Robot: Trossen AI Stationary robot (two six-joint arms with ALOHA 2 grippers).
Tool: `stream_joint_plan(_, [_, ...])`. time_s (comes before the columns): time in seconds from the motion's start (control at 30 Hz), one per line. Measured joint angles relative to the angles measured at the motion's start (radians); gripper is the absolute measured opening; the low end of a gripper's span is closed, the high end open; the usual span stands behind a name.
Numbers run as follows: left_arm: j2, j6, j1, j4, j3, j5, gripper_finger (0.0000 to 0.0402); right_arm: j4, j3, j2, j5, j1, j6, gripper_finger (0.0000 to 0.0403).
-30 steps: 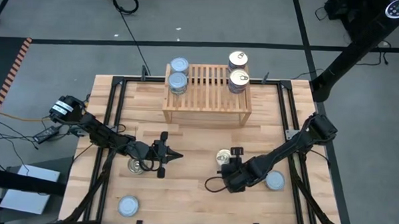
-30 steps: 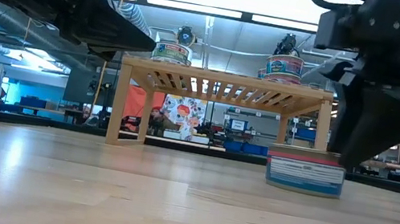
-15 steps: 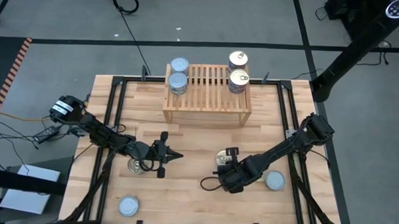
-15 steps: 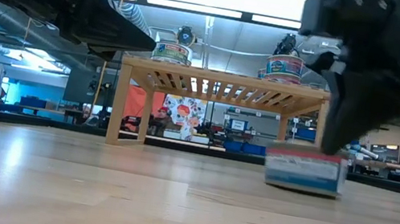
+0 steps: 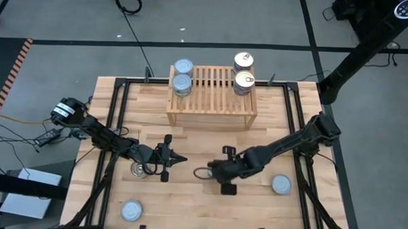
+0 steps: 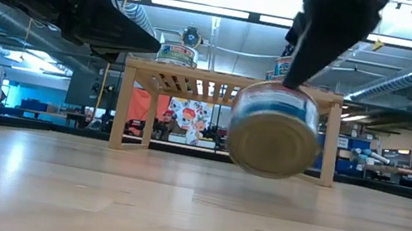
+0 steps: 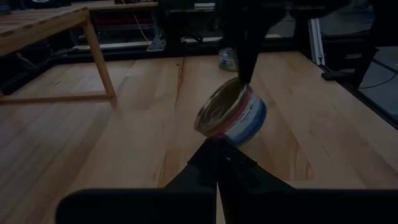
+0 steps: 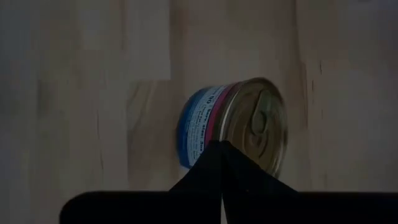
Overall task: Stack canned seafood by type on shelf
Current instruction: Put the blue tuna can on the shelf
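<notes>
A tin with a golden pull-tab lid [image 6: 275,131] hangs tipped on edge above the middle of the table, with my right gripper [image 5: 210,173] shut on it. My left gripper [image 5: 180,159] hovers shut just left of it, touching nothing. The wooden shelf [image 5: 211,94] stands at the far side. On its slatted top are two silvery-lidded tins [image 5: 182,84] at the left end and two golden-lidded tins [image 5: 245,80] at the right end. My right gripper pinches the tin at the rim of its golden lid [image 8: 227,134] between its two shut fingers [image 7: 244,68]. The fingers come from above, pointing steeply down. The tin hangs below them, tipped on edge and clear of the table.
A golden-lidded tin [image 5: 139,170] stands under my left arm. Silvery-lidded tins stand near the front left [image 5: 131,210] and front right [image 5: 281,184]. A dark frame [image 5: 115,111] runs along the table's sides. Bare planks lie between the shelf and the arms.
My right gripper has shut on the golden-lidded tin that stood on the table and risen with it, going toward the table's left edge. The tin has come off the table and tipped from upright onto its edge.
</notes>
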Motion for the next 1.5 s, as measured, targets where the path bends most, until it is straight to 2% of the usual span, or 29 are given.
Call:
stream_joint_plan(0.2, [0.000, 0.000, -0.006, 0.002, 0.000, 0.000, 0.0006, 0.036, -0.026, -0.003, -0.080, -0.076, 0.052, 0.0002])
stream_joint_plan(0.53, [0.000, 0.030, -0.046, -0.007, 0.041, 0.001, 0.0032, 0.263, -0.090, -0.003, -0.377, -0.182, 0.054, 0.0001])
stream_joint_plan(0.67, [0.000, 0.067, -0.062, -0.018, 0.057, 0.001, 0.0047, 0.275, -0.101, -0.004, -0.392, -0.212, 0.049, 0.0001])
stream_joint_plan(0.87, [0.023, 0.054, -0.065, -0.130, 0.108, -0.006, 0.0088, 0.287, -0.127, -0.005, -0.392, -0.242, 0.042, 0.0002])
stream_joint_plan(1.03, [0.120, 0.113, -0.065, -0.151, 0.191, -0.034, 0.0139, 0.320, -0.156, -0.005, -0.408, -0.252, 0.046, 0.0002])
stream_joint_plan(1.2, [0.207, 0.244, -0.066, -0.217, 0.300, -0.176, 0.0191, 0.332, -0.159, -0.005, -0.430, -0.254, 0.049, 0.0003])
stream_joint_plan(1.5, [0.330, 0.267, -0.067, -0.251, 0.383, -0.181, 0.0262, 0.336, -0.159, -0.005, -0.443, -0.255, 0.030, 0.0004])
